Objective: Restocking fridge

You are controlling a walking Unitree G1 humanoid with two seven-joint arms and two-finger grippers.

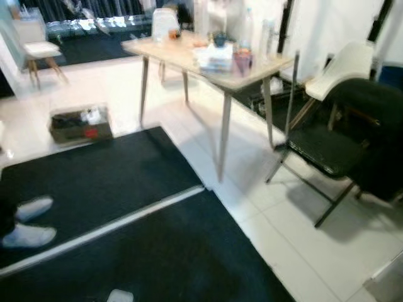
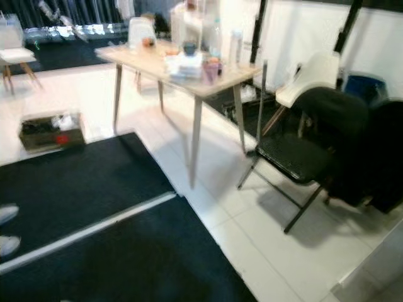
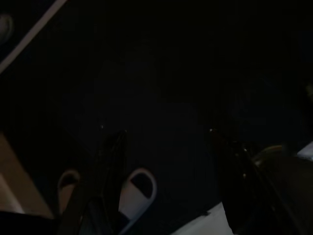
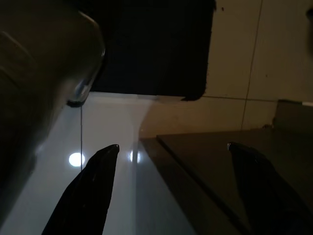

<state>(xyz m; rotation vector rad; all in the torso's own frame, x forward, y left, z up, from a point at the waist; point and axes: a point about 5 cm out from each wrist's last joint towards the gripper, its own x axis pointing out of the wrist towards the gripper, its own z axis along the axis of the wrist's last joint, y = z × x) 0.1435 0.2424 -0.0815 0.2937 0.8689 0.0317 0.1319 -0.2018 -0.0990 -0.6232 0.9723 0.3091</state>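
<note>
While the robot looks across the room with both arms hanging idle, the left eye view has a light wood-look counter (image 1: pixel 189 56) far and centre on thin splayed metal legs. Groceries cluster at its far right end, likely staged there for restocking: a stack of flat packs (image 1: pixel 215 58), a pinkish cup (image 1: pixel 242 61), clear bottles (image 1: pixel 249 28), all blurred. No fridge can be made out. A black folding chair (image 1: pixel 321 151) sits right of the counter, dark fabric draped over its back, with a white moulded seat (image 1: pixel 343 66) behind it. Near and left lie two black mats (image 1: pixel 107 182), matte and low pile, split by a pale strip of glossy white tile floor (image 1: pixel 296 233). A shallow box (image 1: pixel 80 124) sits on the tile far left. A person's grey shoes (image 1: pixel 28 223) rest on the left mat.

Right eye view: same scene, shifted; the box (image 2: pixel 51 129) looks like it holds dark and white items, with a red mark on its front.

Left wrist view, very dark: left claw (image 3: pixel 168 181) hangs over black mat, its two fingers apart and holding nothing; a white slipper-like shape (image 3: pixel 137 188) shows between them.

Right wrist view: right claw (image 4: pixel 171 191) hangs low over shiny tile with lamp glints, fingers spread wide and empty; a black mat corner (image 4: pixel 156 49) lies beyond.
</note>
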